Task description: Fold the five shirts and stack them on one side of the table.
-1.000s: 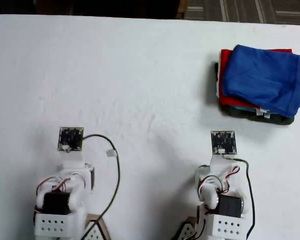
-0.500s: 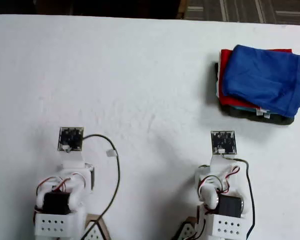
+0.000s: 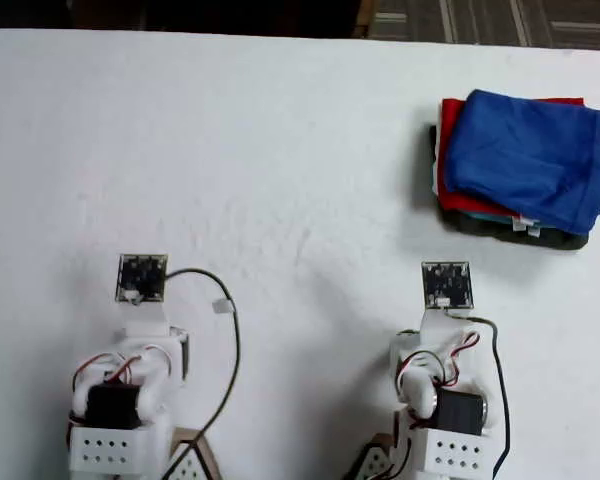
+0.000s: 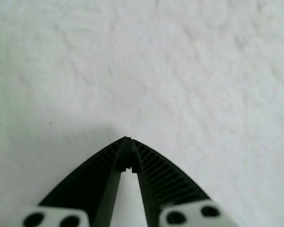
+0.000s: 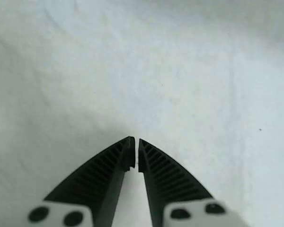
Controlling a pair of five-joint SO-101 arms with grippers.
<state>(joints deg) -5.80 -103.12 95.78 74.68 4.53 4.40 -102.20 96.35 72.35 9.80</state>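
Both arms sit tucked at the near edge, left gripper (image 4: 128,142) & right gripper (image 5: 136,142) pinched to, empty, w/ the stack (image 3: 480,205) at the table's (image 3: 280,150) far right, blue shirt (image 3: 530,155) on top skewed, so a nudge prob. slides it off.

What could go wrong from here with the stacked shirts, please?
1. The blue shirt sits skewed on top, overhanging the red shirt beneath, so it might slide or unfold if nudged.
2. The loose cable loops across the table beside an arm and could snag when that arm moves.
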